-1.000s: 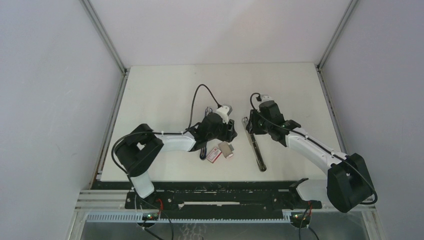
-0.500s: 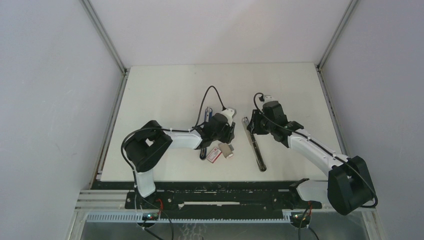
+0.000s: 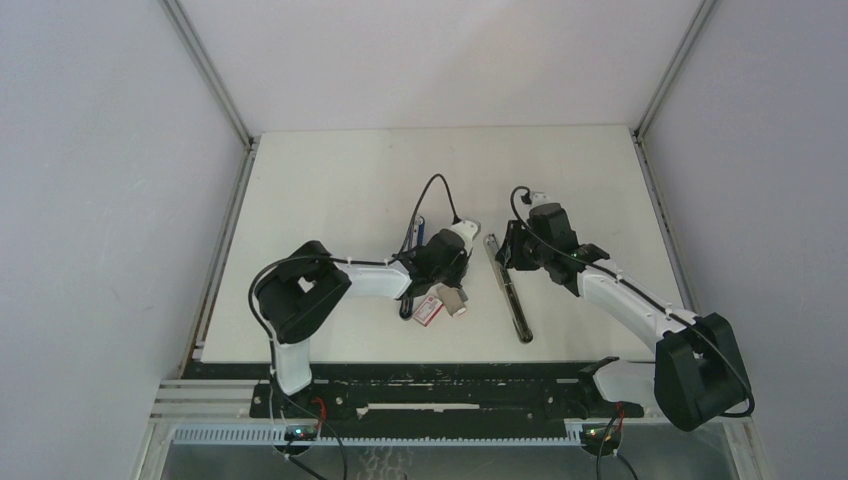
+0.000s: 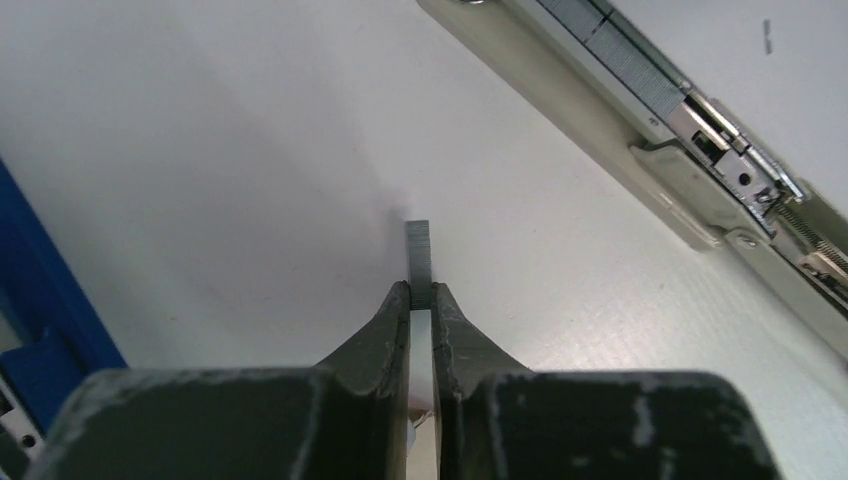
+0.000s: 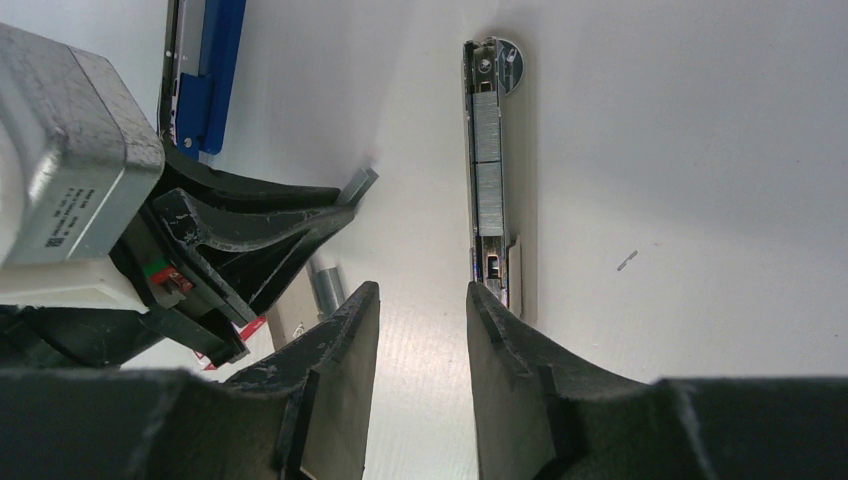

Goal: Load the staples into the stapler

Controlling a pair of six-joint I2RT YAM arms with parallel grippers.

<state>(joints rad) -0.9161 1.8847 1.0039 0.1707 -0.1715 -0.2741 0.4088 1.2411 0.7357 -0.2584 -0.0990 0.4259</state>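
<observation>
A short staple strip (image 4: 418,250) is pinched edge-on in the left end effector (image 4: 420,295), which is clenched on the strip's rear part. The front part is left projecting past the fingertips, presumably so it can be slid into a channel. The strip is held low over the bench (image 4: 200,150); whether it touches cannot be told.

The stapler (image 4: 590,105) is laid opened flat at 1 o'clock of the strip in the left wrist view. Its magazine is turned upward, so the channel can be reached from above. Grey strips are already seen lying in that channel.

The right end effector (image 5: 420,310) is released and empty. Its jaws are spread over the stapler's far end, seemingly placed to steady the body while the strip is fed; contact cannot be judged.

In the top view, the red-and-white box (image 3: 430,312) and grey tray (image 3: 455,300) are left just beside each other at 6 o'clock of the left end effector, within easy reach for further strips. A blue item (image 5: 205,70) is seen at its 11 o'clock, untouched.
</observation>
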